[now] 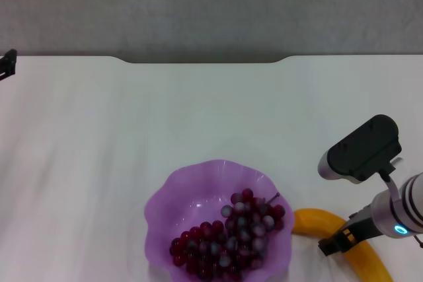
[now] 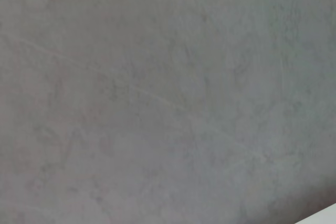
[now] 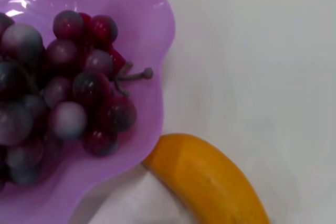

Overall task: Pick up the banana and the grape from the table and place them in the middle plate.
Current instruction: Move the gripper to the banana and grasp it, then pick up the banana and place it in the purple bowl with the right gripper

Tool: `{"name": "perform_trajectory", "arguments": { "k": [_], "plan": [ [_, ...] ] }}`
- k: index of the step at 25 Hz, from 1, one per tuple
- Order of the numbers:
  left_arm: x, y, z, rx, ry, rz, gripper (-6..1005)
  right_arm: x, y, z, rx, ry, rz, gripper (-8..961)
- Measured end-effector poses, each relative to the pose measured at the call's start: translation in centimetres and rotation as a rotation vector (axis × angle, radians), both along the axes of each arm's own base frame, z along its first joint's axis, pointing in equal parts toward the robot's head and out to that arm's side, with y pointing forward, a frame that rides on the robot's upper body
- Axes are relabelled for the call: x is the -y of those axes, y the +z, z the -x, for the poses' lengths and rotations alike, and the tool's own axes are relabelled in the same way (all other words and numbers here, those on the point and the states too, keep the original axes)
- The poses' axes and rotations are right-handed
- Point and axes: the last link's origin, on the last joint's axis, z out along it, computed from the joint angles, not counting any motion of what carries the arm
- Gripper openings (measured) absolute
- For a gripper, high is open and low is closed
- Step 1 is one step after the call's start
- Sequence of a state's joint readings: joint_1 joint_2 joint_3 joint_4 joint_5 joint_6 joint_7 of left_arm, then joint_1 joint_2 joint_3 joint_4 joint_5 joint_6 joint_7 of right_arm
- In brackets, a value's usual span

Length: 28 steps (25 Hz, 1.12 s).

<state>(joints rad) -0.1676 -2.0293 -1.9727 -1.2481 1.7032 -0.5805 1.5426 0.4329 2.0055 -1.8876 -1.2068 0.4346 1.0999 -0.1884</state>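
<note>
Hovering over the banana (image 1: 350, 249), the right hand (image 1: 334, 242) (grip state cannot be told) should be centred on its middle before closing; beside it, the middle plate (image 1: 165, 209) already holds the grape (image 1: 231, 236).

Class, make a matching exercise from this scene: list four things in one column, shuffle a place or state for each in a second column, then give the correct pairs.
Things:
1. grape
2. banana
3. middle plate
4. right hand

Places or states:
A. lying on the table beside the plate
B. purple, with a wavy rim
C. just above the banana
D. resting inside the plate

Pairs: 1-D, 2-A, 3-B, 4-C
</note>
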Motion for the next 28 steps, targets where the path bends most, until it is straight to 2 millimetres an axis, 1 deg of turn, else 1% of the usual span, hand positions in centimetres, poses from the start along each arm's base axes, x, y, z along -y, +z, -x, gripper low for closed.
{"name": "perform_trajectory", "arguments": {
  "k": [3, 8, 14, 20, 23, 28],
  "plan": [
    [0.1, 0.0, 0.0, 0.000, 0.000, 0.001, 856, -0.2, -0.1, -0.1, -0.003, -0.004, -0.003, 850],
    [0.1, 0.0, 0.1, 0.000, 0.002, 0.000, 857, -0.5, 0.0, 0.3, -0.018, 0.005, -0.021, 850],
    [0.1, 0.1, 0.1, -0.001, 0.003, -0.002, 856, -0.5, 0.0, 0.3, -0.017, 0.010, -0.021, 733],
    [0.1, 0.1, 0.1, 0.000, 0.003, -0.002, 857, -0.7, 0.1, 0.2, -0.020, 0.007, -0.029, 529],
    [0.1, 0.1, 0.1, 0.000, 0.002, -0.001, 857, -0.8, 0.2, 0.2, -0.031, 0.005, -0.045, 513],
    [0.3, 0.1, 0.3, 0.006, 0.007, 0.001, 856, -1.2, 1.6, 0.5, -0.092, -0.002, -0.125, 513]
  ]
}}
